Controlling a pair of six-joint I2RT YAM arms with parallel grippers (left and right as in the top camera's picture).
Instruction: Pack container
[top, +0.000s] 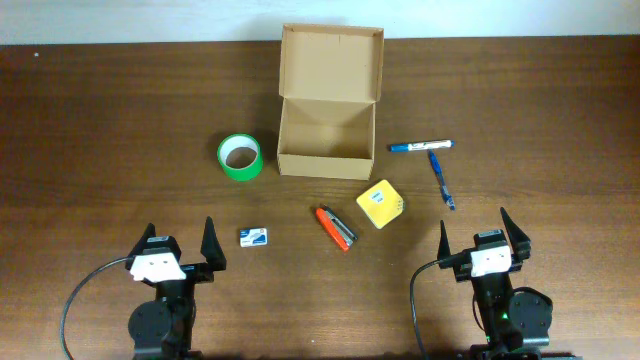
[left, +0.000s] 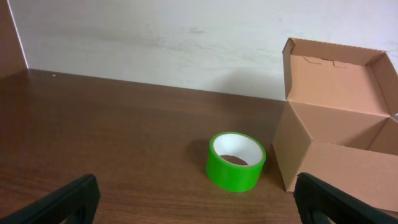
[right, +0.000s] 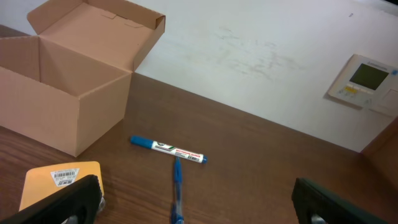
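Observation:
The container (top: 327, 140) is a tan cardboard box at the table's back middle, its flap lid standing open; it also shows in the left wrist view (left: 336, 155) and the right wrist view (right: 56, 93). Its inside looks bare. A green tape roll (top: 240, 157) (left: 236, 160) lies just left of it. A yellow cube (top: 380, 203) (right: 59, 183), an orange and grey tool (top: 335, 227), a white-blue marker (top: 420, 146) (right: 168, 149) and a blue pen (top: 441, 178) (right: 177, 193) lie in front and to the right. My left gripper (top: 181, 246) (left: 199, 208) and right gripper (top: 483, 236) (right: 199, 205) stand open near the front edge, holding nothing.
A small white and blue packet (top: 253, 237) lies between the left gripper and the orange tool. A pale wall runs behind the table, with a wall panel (right: 364, 84) at the right. Black cables loop down from both grippers.

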